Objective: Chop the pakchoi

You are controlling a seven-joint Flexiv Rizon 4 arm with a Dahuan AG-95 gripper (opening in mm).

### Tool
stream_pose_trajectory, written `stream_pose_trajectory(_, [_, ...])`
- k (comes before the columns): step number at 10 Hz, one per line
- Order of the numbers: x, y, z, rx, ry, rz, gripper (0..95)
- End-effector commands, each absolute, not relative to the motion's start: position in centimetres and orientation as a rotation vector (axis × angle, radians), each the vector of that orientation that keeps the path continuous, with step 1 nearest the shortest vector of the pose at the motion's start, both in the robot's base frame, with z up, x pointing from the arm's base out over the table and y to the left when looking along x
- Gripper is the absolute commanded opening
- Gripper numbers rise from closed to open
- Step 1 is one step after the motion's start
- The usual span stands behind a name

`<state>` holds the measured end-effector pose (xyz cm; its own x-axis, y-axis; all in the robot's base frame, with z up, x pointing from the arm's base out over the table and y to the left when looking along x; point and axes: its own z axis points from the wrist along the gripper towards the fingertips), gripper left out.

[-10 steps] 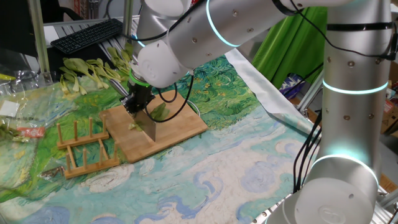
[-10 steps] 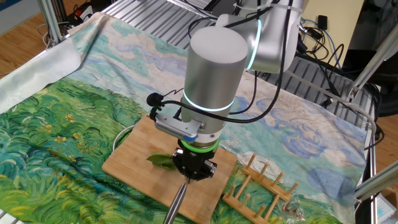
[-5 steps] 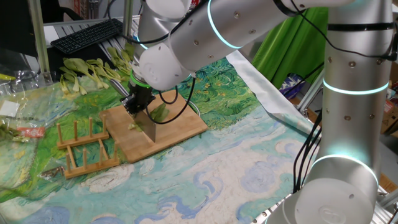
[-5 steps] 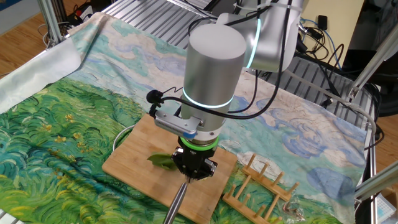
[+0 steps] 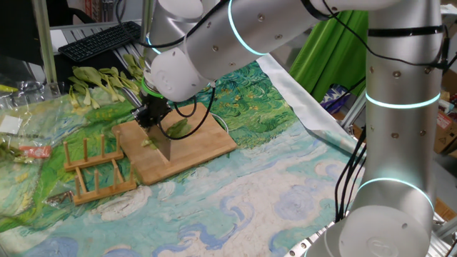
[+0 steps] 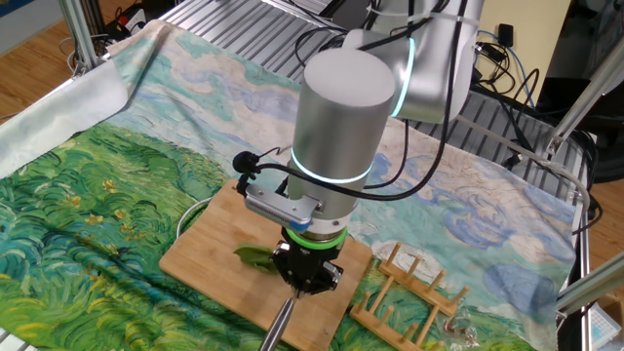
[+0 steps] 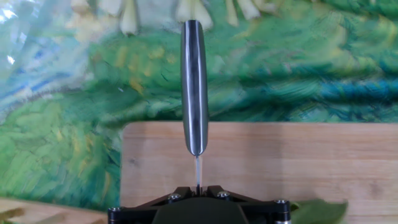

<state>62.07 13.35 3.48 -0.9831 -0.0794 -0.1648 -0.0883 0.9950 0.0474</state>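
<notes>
My gripper (image 5: 151, 114) is shut on a knife and stands over the wooden cutting board (image 5: 207, 146). The knife's blade (image 5: 164, 146) stands edge-down on the board. In the hand view the gripper (image 7: 198, 190) grips the thin blade, and the grey handle (image 7: 194, 87) points away over the board's edge. The pakchoi's dark green leaf (image 5: 178, 127) lies on the board just right of the blade, with a small pale cut piece (image 5: 148, 143) on the blade's left. The leaf also shows in the other fixed view (image 6: 255, 256) beside the gripper (image 6: 307, 278), and at the hand view's lower right corner (image 7: 320, 211).
A wooden rack (image 5: 96, 168) stands just left of the board, also shown in the other fixed view (image 6: 409, 292). A group of whole pakchoi stalks (image 5: 107, 82) lies behind the board. A keyboard (image 5: 100, 39) sits at the back. Plastic bags (image 5: 21, 121) lie at the left.
The gripper and knife have shifted a little to the left along the board, away from the leaf. The leaf has not moved.
</notes>
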Motion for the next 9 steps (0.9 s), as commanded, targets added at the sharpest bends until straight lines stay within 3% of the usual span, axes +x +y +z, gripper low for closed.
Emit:
stream_pose_trajectory(1, [61.4,13.3,3.6,-0.146,2.983,0.067,0.0])
stream_pose_trajectory(9, [60.3,13.4,2.3,-0.145,2.971,0.039,0.0])
